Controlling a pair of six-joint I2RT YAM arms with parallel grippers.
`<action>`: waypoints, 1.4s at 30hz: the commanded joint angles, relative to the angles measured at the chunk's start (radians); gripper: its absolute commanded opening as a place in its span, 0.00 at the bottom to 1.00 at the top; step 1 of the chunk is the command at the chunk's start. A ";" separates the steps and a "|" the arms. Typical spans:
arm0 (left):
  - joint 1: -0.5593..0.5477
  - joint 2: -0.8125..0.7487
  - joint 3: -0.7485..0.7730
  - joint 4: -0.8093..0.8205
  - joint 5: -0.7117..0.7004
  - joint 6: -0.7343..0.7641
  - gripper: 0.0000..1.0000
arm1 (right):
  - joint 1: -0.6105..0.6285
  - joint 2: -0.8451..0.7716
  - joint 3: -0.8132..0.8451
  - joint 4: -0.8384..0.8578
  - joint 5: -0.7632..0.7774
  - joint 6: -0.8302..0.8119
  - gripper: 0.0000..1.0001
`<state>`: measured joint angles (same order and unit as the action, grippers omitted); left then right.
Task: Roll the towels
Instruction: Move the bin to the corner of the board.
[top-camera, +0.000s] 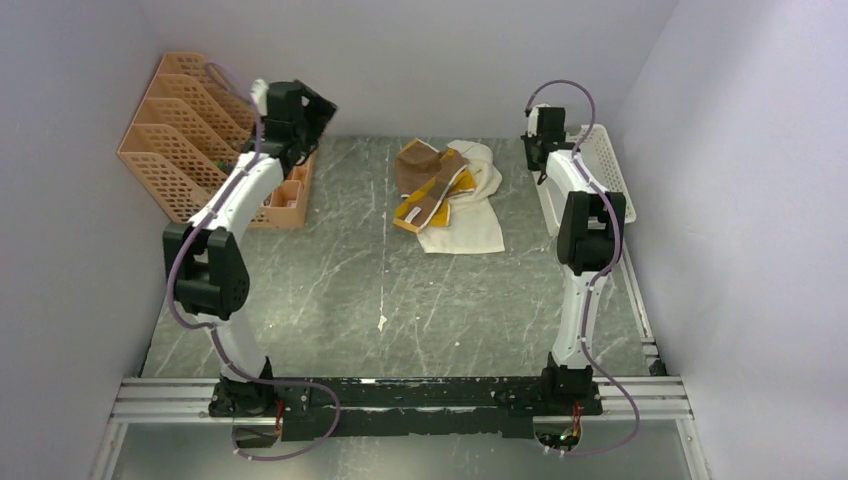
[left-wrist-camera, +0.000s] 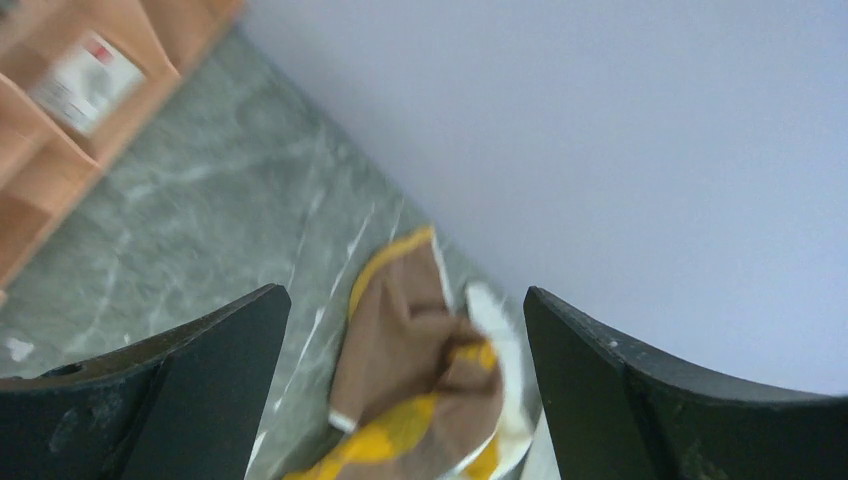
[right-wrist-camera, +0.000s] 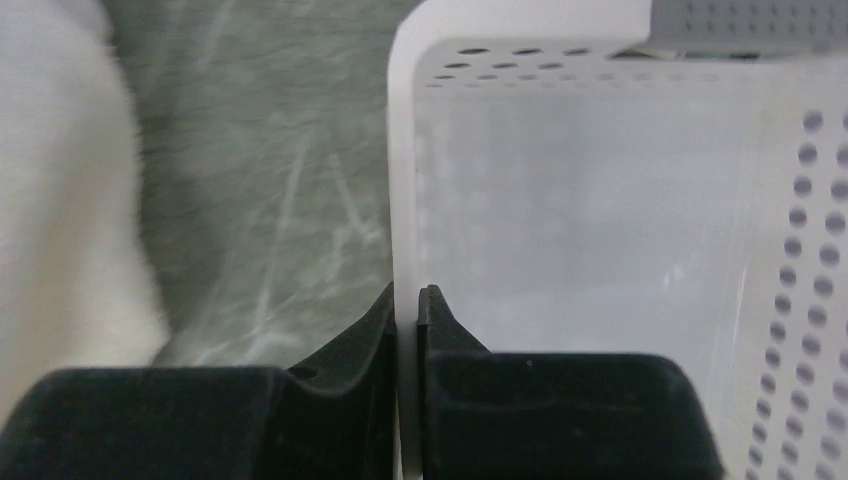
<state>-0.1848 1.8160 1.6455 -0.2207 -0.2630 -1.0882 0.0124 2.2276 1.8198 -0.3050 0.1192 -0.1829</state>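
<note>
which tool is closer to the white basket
Right. The right tool is clamped on the basket wall, one finger on each side. The left tool hangs open on the opposite side, by the orange rack.

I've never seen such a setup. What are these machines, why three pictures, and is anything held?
These are two robot arms bolted to a grey marbled table. The wide picture looks down from above. The other two come from small cameras on each wrist, showing its own black fingers. At the table's far side a crumpled brown cloth towel with a mustard-yellow side lies partly on a larger cream-white cloth towel, both unrolled. The left gripper is open and holds nothing. The right gripper is pinched on the wall of a white perforated plastic basket. An orange mesh file rack stands at the left.
</note>
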 joint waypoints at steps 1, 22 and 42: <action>-0.090 0.103 -0.057 0.043 0.274 0.204 0.99 | -0.069 0.091 0.114 -0.081 0.025 -0.026 0.00; -0.405 0.271 0.148 -0.147 0.377 0.489 0.98 | -0.177 -0.195 -0.081 -0.025 -0.050 0.317 0.77; -0.511 0.348 0.026 -0.263 -0.019 0.571 0.95 | 0.129 -0.154 -0.135 0.136 -0.175 0.469 0.99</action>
<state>-0.7685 2.1044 1.6341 -0.4404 -0.1864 -0.5095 0.1535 1.9530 1.5444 -0.1352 -0.0174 0.2596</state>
